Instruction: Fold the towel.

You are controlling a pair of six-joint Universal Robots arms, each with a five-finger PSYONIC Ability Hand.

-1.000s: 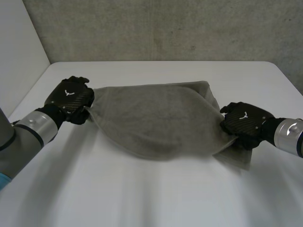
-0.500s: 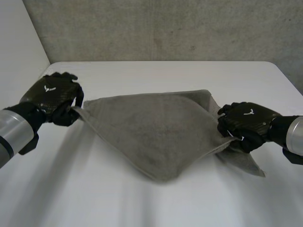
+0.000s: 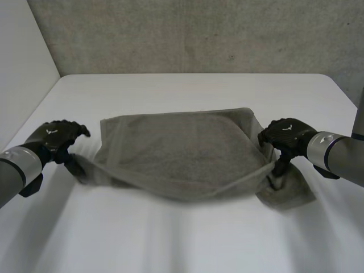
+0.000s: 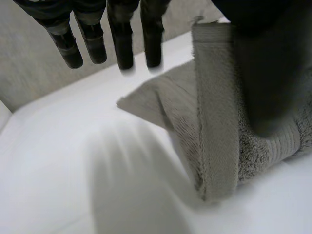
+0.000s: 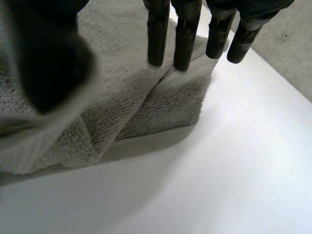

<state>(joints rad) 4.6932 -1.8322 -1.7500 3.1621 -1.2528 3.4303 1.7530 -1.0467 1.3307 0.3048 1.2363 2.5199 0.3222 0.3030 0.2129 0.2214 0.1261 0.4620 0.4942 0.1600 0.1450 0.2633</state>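
**One limp towel [image 3: 182,151] across the counter [image 3: 182,244]**

Nearest us the counter lies bare. Beyond it the towel's near edge sags between its two corners. Our left hand [image 3: 54,136] is at the left corner, fingers [image 4: 122,44] straight and clear of the cloth, the hem against its thumb [image 4: 263,73]. Our right hand [image 3: 287,133] is at the right corner, straight fingers [image 5: 158,39] touching the fold, gripping nothing. Farthest, the far edge lies flat. We judge the towel light, soft and floppy, best pinched at corners or hems.
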